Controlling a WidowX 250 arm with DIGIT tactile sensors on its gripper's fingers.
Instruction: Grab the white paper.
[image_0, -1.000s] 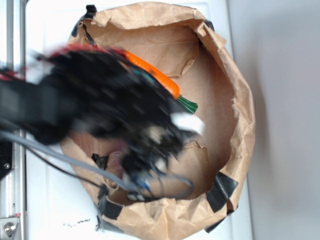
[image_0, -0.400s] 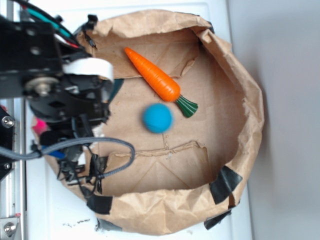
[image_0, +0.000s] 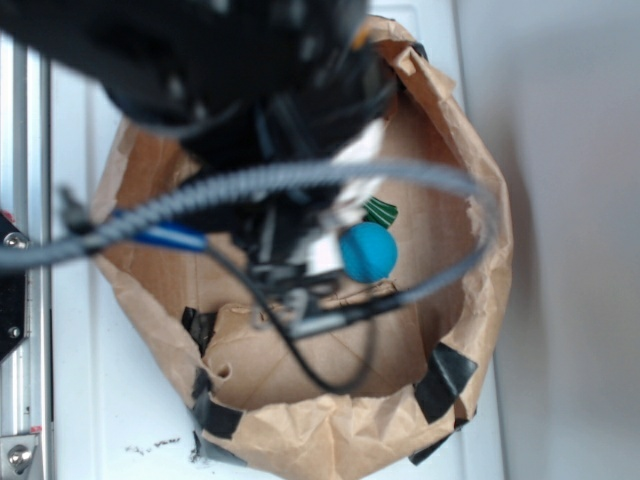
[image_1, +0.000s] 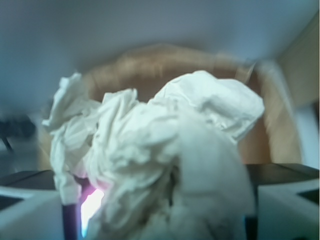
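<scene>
The grab looks to be made or nearly made. In the wrist view the crumpled off-white paper ball (image_1: 160, 160) fills the frame and sits between the end effector's (image_1: 160, 215) two pale fingers (image_1: 30, 212), which stand at the lower left and lower right with the paper packed into the gap. The jaws appear closed onto the white paper, narrow enough that the wad bulges up and over them. Whether the grip is firm cannot be told from here.

The exterior view shows the black arm hanging blurred over the open brown paper bag (image_0: 470, 260), which stands on the white surface (image_0: 120, 400). The paper ball itself is hidden under the arm there, so it lies within the bag's opening, toward its middle. A round blue ball (image_0: 368, 251) rests just beside the arm's lower parts, and the green stalk end of a toy (image_0: 379, 212) shows just beyond it.

The next move, by my reading, calls for a straight lift out of the bag, clear of its wall and the blue ball.

The paper is loosely wadded, deeply creased with grey shadowed folds, soft-edged, and likely to compress.
</scene>
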